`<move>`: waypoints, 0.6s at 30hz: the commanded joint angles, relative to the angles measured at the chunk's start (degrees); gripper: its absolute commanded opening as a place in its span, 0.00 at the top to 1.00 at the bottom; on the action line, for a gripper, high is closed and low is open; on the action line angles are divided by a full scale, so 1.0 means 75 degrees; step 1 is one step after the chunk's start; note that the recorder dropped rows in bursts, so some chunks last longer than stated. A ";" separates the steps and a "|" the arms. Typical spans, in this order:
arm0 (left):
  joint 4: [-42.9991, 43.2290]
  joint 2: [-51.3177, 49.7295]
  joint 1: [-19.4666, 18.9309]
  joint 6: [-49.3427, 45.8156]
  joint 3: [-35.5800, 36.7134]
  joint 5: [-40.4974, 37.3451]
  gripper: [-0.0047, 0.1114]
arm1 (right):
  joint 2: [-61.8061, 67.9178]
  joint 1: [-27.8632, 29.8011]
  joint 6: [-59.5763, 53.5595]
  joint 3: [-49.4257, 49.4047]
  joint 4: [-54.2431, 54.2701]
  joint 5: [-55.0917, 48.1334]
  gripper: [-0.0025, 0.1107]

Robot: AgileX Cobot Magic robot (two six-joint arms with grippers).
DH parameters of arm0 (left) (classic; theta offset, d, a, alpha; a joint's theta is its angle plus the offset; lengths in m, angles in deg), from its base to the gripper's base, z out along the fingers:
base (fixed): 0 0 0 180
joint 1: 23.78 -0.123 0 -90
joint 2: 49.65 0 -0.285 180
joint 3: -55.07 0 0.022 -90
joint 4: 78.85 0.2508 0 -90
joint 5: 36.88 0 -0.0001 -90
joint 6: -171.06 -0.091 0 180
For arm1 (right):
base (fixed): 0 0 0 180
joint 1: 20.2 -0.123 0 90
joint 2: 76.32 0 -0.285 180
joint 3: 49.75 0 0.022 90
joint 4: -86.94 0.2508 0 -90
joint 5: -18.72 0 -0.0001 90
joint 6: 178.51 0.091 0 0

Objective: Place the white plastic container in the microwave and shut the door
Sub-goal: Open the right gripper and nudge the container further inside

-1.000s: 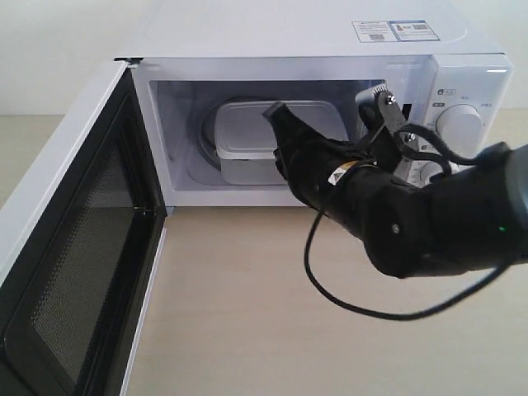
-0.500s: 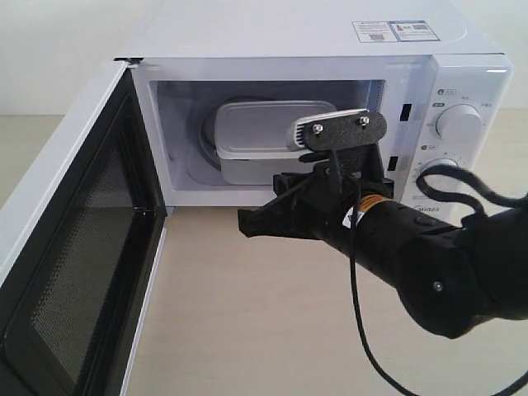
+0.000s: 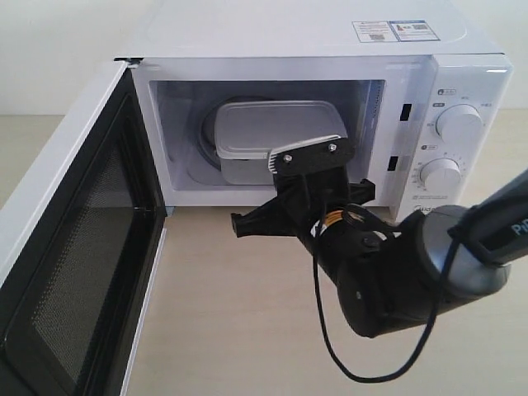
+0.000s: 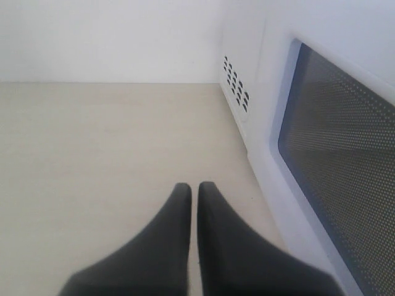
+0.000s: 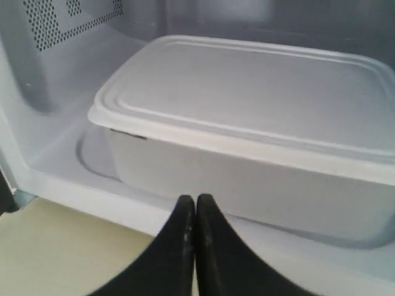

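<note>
The white plastic container (image 3: 268, 132) sits lidded on the glass turntable (image 5: 92, 155) inside the microwave (image 3: 313, 37). The door (image 3: 78, 264) stands wide open to the left, its mesh inner face showing. My right gripper (image 5: 196, 198) is shut and empty, its tips at the cavity's front sill, just short of the container (image 5: 247, 111) and apart from it. In the exterior view its tips are hidden behind the wrist camera bracket (image 3: 309, 157). My left gripper (image 4: 194, 187) is shut and empty above the table, beside the door's outer face with its dark window (image 4: 345, 185).
Two round dials (image 3: 459, 124) are on the microwave's right panel. The right arm (image 3: 388, 280) and its loose black cable (image 3: 330, 346) fill the table area in front of the cavity. Vent holes (image 4: 236, 80) mark the microwave's side wall.
My right gripper has come down in front of the cavity and shut, and the wrist has turned over. The container stays on the turntable; the door has not moved.
</note>
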 commanded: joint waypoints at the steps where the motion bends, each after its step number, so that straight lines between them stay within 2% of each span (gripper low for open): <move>1: -0.0049 0.0027 -0.0009 0.0039 0.0019 0.0005 0.92 | 0.0247 -0.0003 -0.0127 0.0556 0.0093 0.0164 0.98; 9: -0.0049 0.0027 -0.0009 0.0039 0.0019 0.0005 0.92 | 0.0660 0.0013 -0.0145 0.1125 0.0832 0.0169 0.98; 18: -0.0049 0.0027 -0.0009 0.0039 0.0019 0.0005 0.92 | 0.1166 0.0318 -0.0206 0.1597 0.0883 0.0143 0.98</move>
